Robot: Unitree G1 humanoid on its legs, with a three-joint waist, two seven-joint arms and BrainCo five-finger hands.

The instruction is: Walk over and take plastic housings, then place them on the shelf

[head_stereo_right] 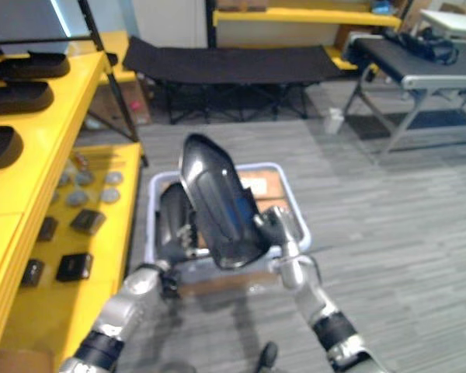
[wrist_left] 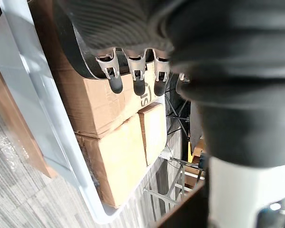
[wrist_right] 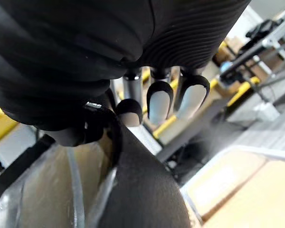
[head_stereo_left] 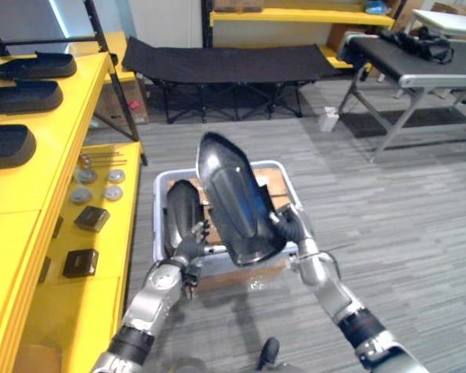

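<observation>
A large glossy black plastic housing is raised and tilted over the white bin. My right hand is shut on its lower right edge, and the right wrist view shows the fingers hooked over the housing's rim. A second dark housing stands on end in the bin's left side. At its edge my left hand is open, not yet gripping it. Cardboard boxes lie in the bin beneath.
A yellow shelf runs along the left, with three black housings on its upper level and small black boxes and round parts lower down. A black folding cot and a grey table stand farther off on grey floor.
</observation>
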